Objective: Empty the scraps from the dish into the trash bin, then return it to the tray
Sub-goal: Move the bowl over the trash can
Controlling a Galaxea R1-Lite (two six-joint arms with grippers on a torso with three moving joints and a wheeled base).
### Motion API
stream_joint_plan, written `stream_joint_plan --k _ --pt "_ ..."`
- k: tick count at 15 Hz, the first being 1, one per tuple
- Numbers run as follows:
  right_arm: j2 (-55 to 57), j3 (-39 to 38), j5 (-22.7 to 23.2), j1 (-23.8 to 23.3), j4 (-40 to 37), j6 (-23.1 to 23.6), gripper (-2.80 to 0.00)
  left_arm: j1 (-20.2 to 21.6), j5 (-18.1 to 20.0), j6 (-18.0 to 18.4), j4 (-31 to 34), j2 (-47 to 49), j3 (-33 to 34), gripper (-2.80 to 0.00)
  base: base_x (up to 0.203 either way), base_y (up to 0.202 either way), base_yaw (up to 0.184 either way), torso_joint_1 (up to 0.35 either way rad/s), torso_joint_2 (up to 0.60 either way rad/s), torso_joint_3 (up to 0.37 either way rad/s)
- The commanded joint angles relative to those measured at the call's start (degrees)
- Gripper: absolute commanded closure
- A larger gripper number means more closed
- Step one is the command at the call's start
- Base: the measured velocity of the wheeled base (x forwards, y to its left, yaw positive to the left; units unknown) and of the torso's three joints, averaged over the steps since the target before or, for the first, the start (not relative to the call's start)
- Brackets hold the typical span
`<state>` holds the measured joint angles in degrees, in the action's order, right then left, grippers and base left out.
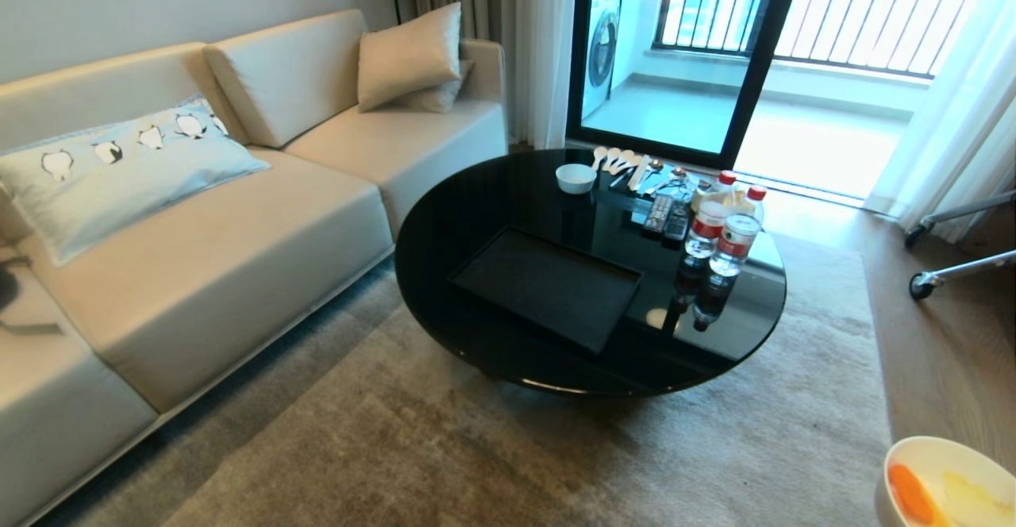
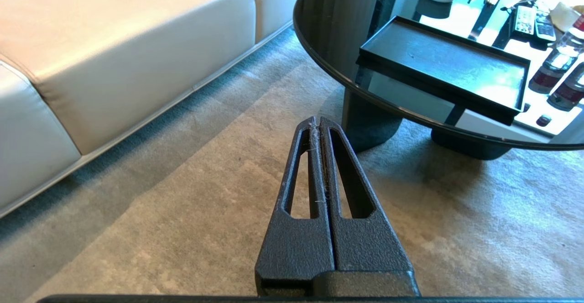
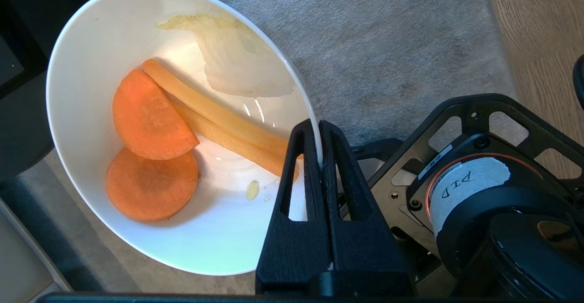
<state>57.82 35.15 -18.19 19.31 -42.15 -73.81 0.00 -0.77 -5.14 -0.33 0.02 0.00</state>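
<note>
My right gripper [image 3: 318, 127] is shut on the rim of the dish [image 3: 91, 43], a glossy white bowl held over the carpet. One finger is inside the rim, the other outside. In it lie the scraps [image 3: 153, 116]: two orange carrot slices, two pale orange sticks and a whitish leaf piece. The head view catches only part of the dish [image 1: 944, 455] at the bottom right corner. The black tray [image 1: 548, 285] sits bare on the round black table [image 1: 476, 217]. My left gripper [image 2: 316, 122] is shut with nothing in it, over the carpet before the table. The trash bin is out of view.
A smaller white bowl [image 1: 575, 178], spoons, remotes [image 1: 667, 216] and two water bottles [image 1: 726, 233] stand on the table's far side. A beige sofa [image 1: 198, 225] runs along the left. Robot hardware [image 3: 470, 184] lies right beside the dish. A wheeled stand [image 1: 952, 269] is at the right.
</note>
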Motion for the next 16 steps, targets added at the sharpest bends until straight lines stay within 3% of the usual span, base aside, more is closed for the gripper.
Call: stream_joint_plan --k 1,16 --pt "0.19 0.19 -0.09 0.03 -0.26 -0.45 0.0 0.0 -0.02 -0.04 -0.02 -0.02 0.0 0.0 0.0 0.0 0.0 0.0 0.0 0.0" --pt "-0.34 -2.27 -0.18 0.01 -0.57 -0.45 0.0 0.0 -0.02 -0.04 -0.02 -0.02 0.0 0.0 0.0 0.0 0.0 0.0 0.0 0.0"
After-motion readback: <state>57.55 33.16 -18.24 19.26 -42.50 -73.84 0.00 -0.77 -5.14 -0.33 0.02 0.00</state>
